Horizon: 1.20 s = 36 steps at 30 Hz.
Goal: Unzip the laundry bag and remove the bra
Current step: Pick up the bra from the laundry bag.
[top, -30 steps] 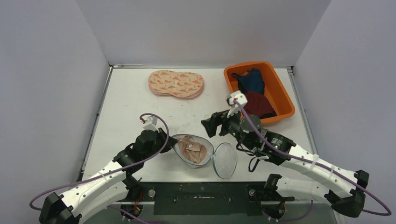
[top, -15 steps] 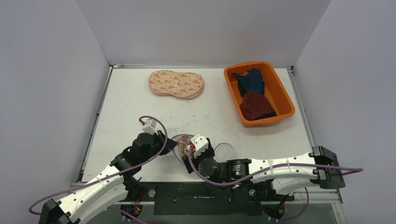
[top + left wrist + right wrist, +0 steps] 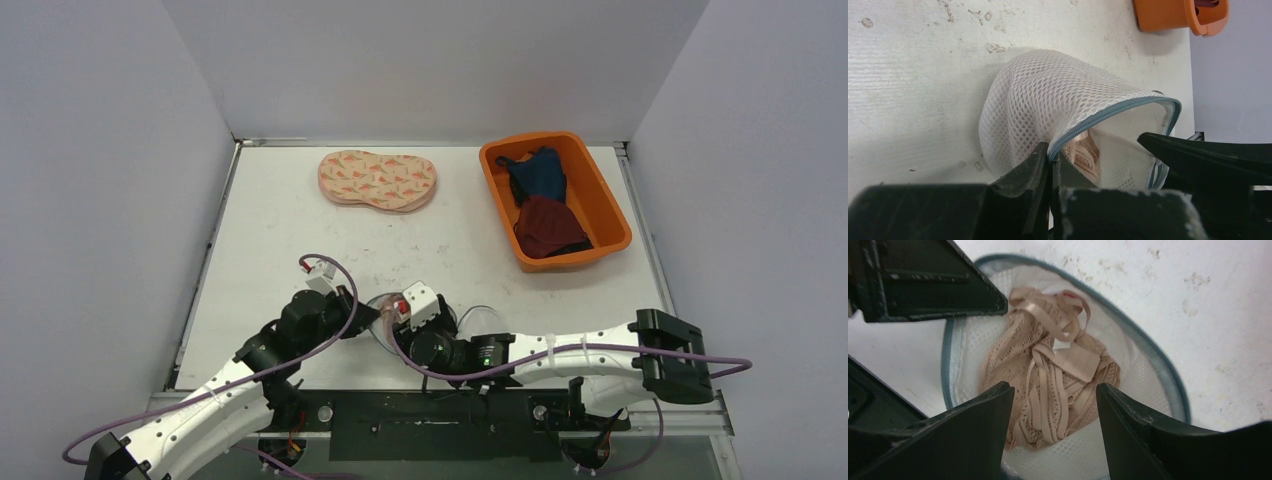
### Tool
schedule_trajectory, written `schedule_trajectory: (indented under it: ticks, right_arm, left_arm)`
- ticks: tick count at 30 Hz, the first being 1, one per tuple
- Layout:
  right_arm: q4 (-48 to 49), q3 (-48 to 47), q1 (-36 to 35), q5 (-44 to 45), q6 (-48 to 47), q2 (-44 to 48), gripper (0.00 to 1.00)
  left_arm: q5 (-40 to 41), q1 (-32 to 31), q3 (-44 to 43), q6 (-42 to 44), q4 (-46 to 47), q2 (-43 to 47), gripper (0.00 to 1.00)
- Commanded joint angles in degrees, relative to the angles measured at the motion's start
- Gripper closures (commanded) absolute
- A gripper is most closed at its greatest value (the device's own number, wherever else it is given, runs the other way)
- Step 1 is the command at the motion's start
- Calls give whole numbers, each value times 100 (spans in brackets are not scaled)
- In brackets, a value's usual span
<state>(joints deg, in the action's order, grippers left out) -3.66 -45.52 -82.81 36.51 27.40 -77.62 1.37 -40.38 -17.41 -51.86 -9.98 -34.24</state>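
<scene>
The white mesh laundry bag (image 3: 1048,100) with a blue zipper rim lies open near the table's front edge. My left gripper (image 3: 1050,159) is shut on its rim, holding the mouth up. The beige lace bra (image 3: 1048,375) lies crumpled inside the bag (image 3: 1158,365). My right gripper (image 3: 1054,390) is open, its fingers reaching into the mouth on either side of the bra and not closed on it. From above, the right wrist (image 3: 420,310) covers most of the bag; part of the mouth shows beside the left gripper (image 3: 368,318).
An orange bin (image 3: 612,200) holding dark blue and maroon garments stands at the back right. A pink patterned pouch (image 3: 378,180) lies at the back centre. Grey walls close in the table on three sides.
My right arm swung from beside the orange bin down over the bag, its fingers lowering into the mouth and narrowing. The left gripper kept its hold on the rim.
</scene>
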Motion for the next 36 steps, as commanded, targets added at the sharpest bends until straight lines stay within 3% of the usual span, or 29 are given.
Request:
schedule_trajectory:
  ticks: [1, 5, 11, 21, 24, 29, 36]
  right_arm:
    - [118, 237, -11, -366, 377, -76, 33]
    - [958, 538, 194, -441, 754, 332, 23]
    - [1477, 428, 714, -1114, 1063, 161, 26]
    - [1416, -179, 774, -1522, 1017, -730, 27]
    - [1224, -317, 802, -1405, 1107, -932, 35]
    - [1125, -344, 870, -1358, 1244, -1049, 56]
    - [1087, -366, 965, -1454, 1340, -1153, 72]
  left_arm:
    - [-119, 29, 81, 88, 161, 10, 100]
    - [-91, 22, 113, 91, 123, -29, 100]
    - [-14, 21, 182, 86, -4, 9, 100]
    - [-13, 21, 186, 103, 24, 9, 100]
    - [-14, 22, 176, 114, 1, 26, 100]
    - [-14, 22, 176, 114, -57, 102, 100]
    - [-14, 26, 176, 106, -134, 213, 100]
